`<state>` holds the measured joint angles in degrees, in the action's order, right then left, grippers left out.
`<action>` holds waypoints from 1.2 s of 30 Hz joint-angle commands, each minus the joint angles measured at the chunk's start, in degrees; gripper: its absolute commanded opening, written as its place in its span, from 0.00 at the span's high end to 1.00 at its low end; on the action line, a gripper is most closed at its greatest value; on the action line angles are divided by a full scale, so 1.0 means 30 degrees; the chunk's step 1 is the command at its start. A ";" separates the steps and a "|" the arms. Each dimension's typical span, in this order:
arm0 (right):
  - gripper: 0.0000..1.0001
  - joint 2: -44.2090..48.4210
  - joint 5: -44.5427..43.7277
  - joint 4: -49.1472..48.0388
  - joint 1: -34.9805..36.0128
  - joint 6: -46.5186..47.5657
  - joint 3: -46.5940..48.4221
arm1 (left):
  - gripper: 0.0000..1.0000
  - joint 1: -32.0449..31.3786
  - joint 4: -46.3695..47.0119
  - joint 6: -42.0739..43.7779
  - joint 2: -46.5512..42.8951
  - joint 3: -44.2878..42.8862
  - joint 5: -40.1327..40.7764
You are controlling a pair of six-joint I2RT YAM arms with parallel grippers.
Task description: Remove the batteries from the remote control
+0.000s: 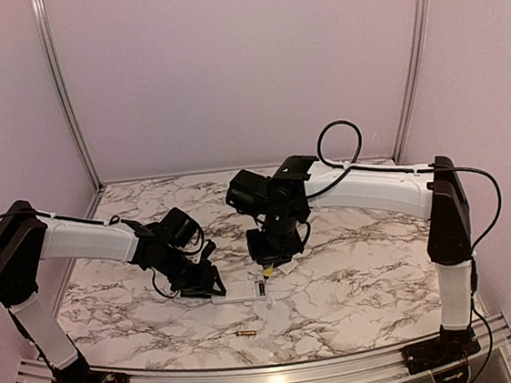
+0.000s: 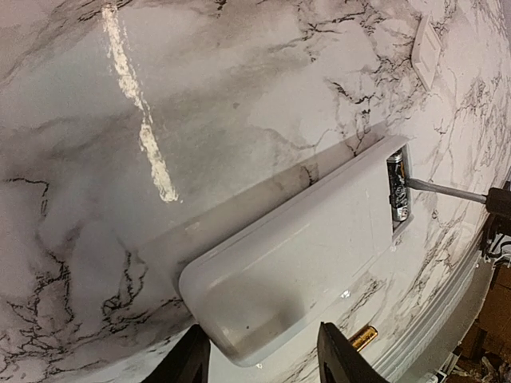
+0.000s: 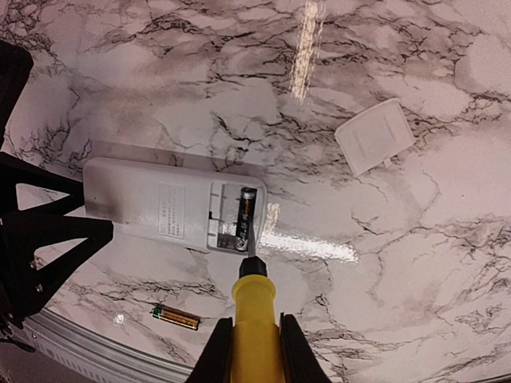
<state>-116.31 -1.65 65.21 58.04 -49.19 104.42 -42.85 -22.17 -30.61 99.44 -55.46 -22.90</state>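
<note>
Coppery-gold battery (image 1: 246, 334) is lying loose on the marble surface (image 1: 355, 272) up by the front edge. Just behind it is the remote control (image 1: 239, 291), recess up, with the left claw (image 2: 259, 351) part open at one end. The right claw (image 3: 255, 351) is clamped on a yellow-handled screwdriver (image 3: 254, 299) whose tip pokes the dark battery (image 3: 246, 215) in the recess, and the white cover (image 3: 375, 136) sits farther back.

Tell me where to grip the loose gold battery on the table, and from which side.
Grip the loose battery at mid-length, coming straight down from above and closing across its thin round body. It lies flat on the marble table, apart from the remote control, with bare surface along both long sides.
</note>
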 commanded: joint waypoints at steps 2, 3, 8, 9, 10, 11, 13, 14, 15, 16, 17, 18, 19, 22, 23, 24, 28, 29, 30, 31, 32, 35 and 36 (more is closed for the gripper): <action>1.00 -0.0580 -0.0355 0.0382 -0.0128 0.0335 0.0595 | 0.52 -0.0072 -0.0299 0.0323 0.0366 -0.0407 0.0106; 1.00 -0.0638 -0.0358 0.0430 -0.0106 0.0356 0.0600 | 0.52 -0.0057 -0.0312 0.0330 0.0369 -0.0431 0.0077; 1.00 -0.0953 -0.0523 0.0793 -0.0070 0.0413 0.0742 | 0.52 -0.0070 -0.0358 0.0403 0.0351 -0.0524 0.0063; 1.00 -0.1044 -0.0663 0.0943 -0.0044 0.0425 0.0867 | 0.52 -0.0057 -0.0367 0.0417 0.0367 -0.0541 0.0032; 1.00 -0.1194 -0.0792 0.1170 0.0003 0.0491 0.1051 | 0.52 -0.0063 -0.0386 0.0418 0.0369 -0.0550 0.0031; 1.00 -0.1341 -0.0907 0.1497 0.0038 0.0543 0.1239 | 0.52 -0.0060 -0.0396 0.0426 0.0370 -0.0533 0.0017; 1.00 -0.1717 -0.1068 0.2028 0.0126 0.0643 0.1717 | 0.53 -0.0056 -0.0402 0.0447 0.0361 -0.0526 0.0015; 1.00 -0.1886 -0.1102 0.2199 0.0182 0.0676 0.1901 | 0.53 -0.0066 -0.0402 0.0448 0.0336 -0.0526 0.0029; 1.00 -0.2085 -0.1143 0.2367 0.0236 0.0724 0.2077 | 0.53 -0.0053 -0.0416 0.0448 0.0340 -0.0541 0.0024; 1.00 -0.2221 -0.1148 0.2469 0.0287 0.0770 0.2209 | 0.53 -0.0062 -0.0430 0.0448 0.0315 -0.0554 0.0038; 1.00 -0.2304 -0.1127 0.2489 0.0305 0.0754 0.2270 | 0.53 -0.0071 -0.0431 0.0470 0.0311 -0.0555 0.0032; 1.00 -0.2329 -0.1106 0.2477 0.0310 0.0770 0.2307 | 0.53 -0.0072 -0.0431 0.0472 0.0296 -0.0556 0.0028; 1.00 -0.2333 -0.1071 0.2439 0.0329 0.0750 0.2286 | 0.53 -0.0072 -0.0457 0.0476 0.0295 -0.0556 0.0020; 1.00 -0.2362 -0.1005 0.2324 0.0370 0.0804 0.2303 | 0.54 -0.0070 -0.0460 0.0486 0.0309 -0.0570 0.0000; 1.00 -0.2403 -0.0970 0.2277 0.0384 0.0868 0.2293 | 0.54 -0.0072 -0.0460 0.0471 0.0307 -0.0583 -0.0013; 1.00 -0.2393 -0.0905 0.2220 0.0401 0.0931 0.2288 | 0.55 -0.0054 -0.0460 0.0473 0.0336 -0.0599 0.0004; 1.00 -0.2468 -0.0827 0.2185 0.0443 0.1015 0.2150 | 0.55 -0.0069 -0.0504 0.0499 0.0386 -0.0695 -0.0027; 1.00 -0.2445 -0.0849 0.2149 0.0430 0.1030 0.2079 | 0.55 -0.0064 -0.0517 0.0527 0.0390 -0.0701 -0.0002; 1.00 -0.2380 -0.0844 0.2079 0.0429 0.1017 0.1961 | 0.55 -0.0067 -0.0519 0.0535 0.0398 -0.0702 -0.0020; 1.00 -0.2284 -0.0829 0.1979 0.0443 0.1041 0.1792 | 0.55 -0.0060 -0.0533 0.0543 0.0399 -0.0702 -0.0026; 1.00 -0.2213 -0.0813 0.1864 0.0430 0.1070 0.1595 | 0.55 -0.0071 -0.0545 0.0529 0.0392 -0.0702 -0.0042; 1.00 -0.1715 -0.0365 0.1005 0.0428 0.1515 0.0686 | 0.55 -0.0071 -0.0591 0.0578 0.0425 -0.0702 -0.0016; 1.00 -0.1435 -0.0029 0.0508 0.0428 0.1830 0.0311 | 0.55 -0.0065 -0.0605 0.0592 0.0428 -0.0702 -0.0008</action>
<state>-120.97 -3.16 68.93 58.98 -46.17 109.71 -42.85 -23.42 -29.87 99.48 -56.21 -22.85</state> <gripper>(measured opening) 0.159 0.447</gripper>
